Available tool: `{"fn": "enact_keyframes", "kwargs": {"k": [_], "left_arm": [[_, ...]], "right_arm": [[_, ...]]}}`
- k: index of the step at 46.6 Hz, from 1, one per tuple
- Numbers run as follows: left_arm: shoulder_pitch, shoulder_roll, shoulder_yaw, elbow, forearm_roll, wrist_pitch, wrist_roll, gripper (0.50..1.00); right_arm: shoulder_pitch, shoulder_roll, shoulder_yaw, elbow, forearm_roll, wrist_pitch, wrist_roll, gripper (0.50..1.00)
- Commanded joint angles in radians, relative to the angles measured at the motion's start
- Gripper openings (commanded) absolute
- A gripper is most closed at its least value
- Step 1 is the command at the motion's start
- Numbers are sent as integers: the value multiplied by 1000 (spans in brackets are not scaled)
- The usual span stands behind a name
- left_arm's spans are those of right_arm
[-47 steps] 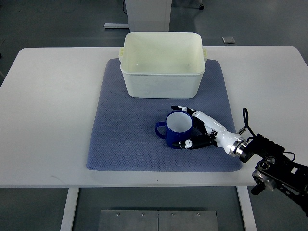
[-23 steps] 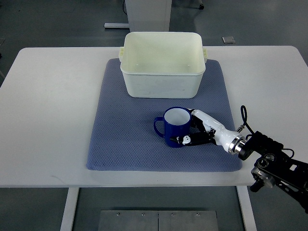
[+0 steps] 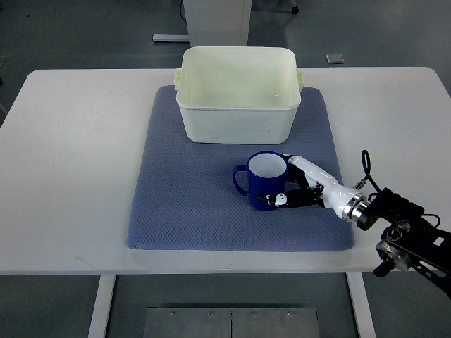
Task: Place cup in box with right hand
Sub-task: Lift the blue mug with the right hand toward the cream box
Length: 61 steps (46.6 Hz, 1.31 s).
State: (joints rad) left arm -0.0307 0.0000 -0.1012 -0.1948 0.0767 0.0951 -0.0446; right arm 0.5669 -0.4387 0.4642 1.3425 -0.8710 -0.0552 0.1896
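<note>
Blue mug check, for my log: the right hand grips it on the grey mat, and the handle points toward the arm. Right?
Not quite. In the top view the blue mug's handle points away from the arm; the right hand does grip it on the grey mat.

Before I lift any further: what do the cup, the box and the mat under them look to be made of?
The cup looks like glazed ceramic: glossy dark blue outside, white inside, thick rim; hard plastic is possible. The box looks like molded plastic, cream and slightly translucent, with small side tabs. The mat seems woven or foam-like, blue-grey with a fine diamond texture, matte. The right hand is closed around the cup.
</note>
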Motion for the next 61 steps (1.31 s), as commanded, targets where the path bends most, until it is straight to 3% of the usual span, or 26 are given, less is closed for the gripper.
{"fn": "enact_keyframes", "kwargs": {"k": [1,21,32,61], "left_arm": [[0,0,0,0,0,0,0,1000],[0,0,0,0,0,0,0,1000],[0,0,0,0,0,0,0,1000],[0,0,0,0,0,0,0,1000]], "right_arm": [[-1,-20,4,15,3,0,4,500],[-12,-163,25,93,20,5,71,500],[-10,-239,73,119,53,18,76,500],[60,-279,125,132,101,47,70,500]]}}
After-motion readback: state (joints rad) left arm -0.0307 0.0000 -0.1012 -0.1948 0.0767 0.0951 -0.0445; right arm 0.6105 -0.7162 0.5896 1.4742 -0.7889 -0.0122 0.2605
